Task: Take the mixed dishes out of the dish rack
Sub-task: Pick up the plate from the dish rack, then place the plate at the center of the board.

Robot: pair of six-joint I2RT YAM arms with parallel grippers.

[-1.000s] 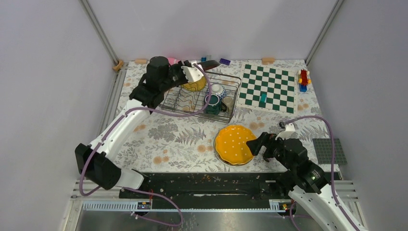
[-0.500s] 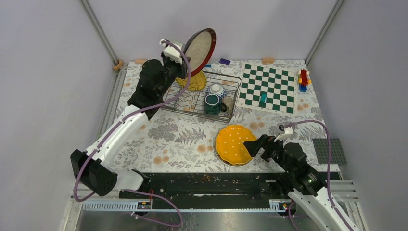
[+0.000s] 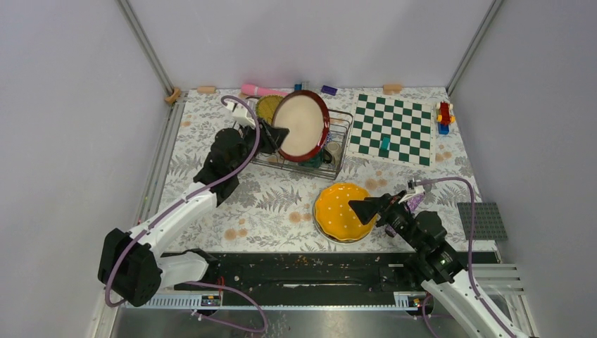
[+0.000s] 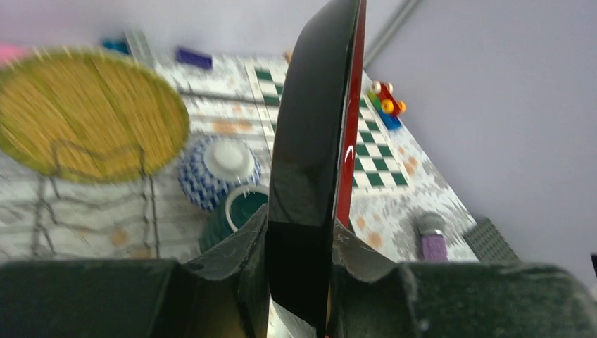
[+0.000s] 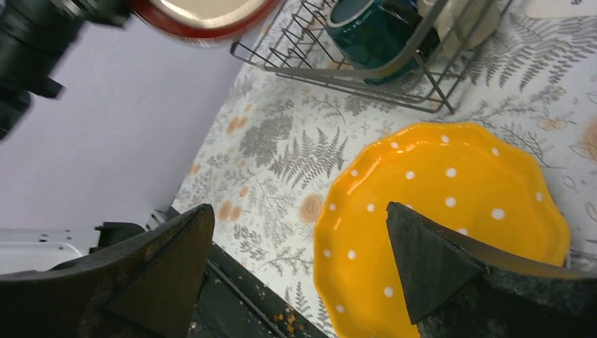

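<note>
Green mug (image 5: pixel 369 32), patterned bowl (image 4: pixel 218 169), woven-look plate (image 4: pixel 88 113) in dish rack (image 3: pixel 345 144)

Cream plate with dark red rim (image 3: pixel 303 125) pinched at edge in my left gripper (image 4: pixel 299 243), held tilted above dish rack (image 3: pixel 278 159); yellow white-dotted plate (image 3: pixel 341 211) lying flat outside rack, near side; woven-look plate (image 3: pixel 267 107) upright in rack's far-left corner; dark green mug (image 5: pixel 366 32) and patterned bowl (image 4: pixel 217 167) inside rack, side by side

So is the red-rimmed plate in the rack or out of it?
Out. The left hand pinches the plate by its edge and holds it tilted in the air above the rack.
</note>
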